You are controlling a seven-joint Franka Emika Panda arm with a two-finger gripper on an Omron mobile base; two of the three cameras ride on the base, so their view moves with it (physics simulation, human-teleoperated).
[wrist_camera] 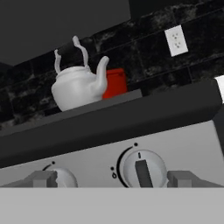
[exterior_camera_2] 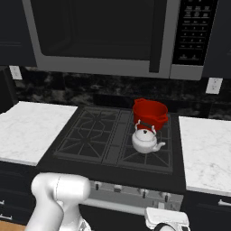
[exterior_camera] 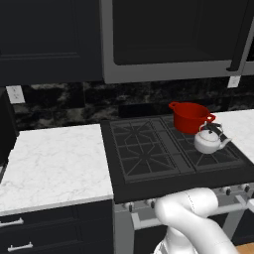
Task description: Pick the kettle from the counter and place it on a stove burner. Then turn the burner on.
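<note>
Right in front of my camera, two grey fingers stand wide apart, holding nothing, and the gripper sits level with the stove's front panel. Between them I see a round knob with its dark bar upright; a second knob is partly hidden behind the left finger. Up and left of the fingers, well apart from them, the kettle rests on the front right burner of the stove. Just behind it stands the red pot. White counter flanks the stove.
</note>
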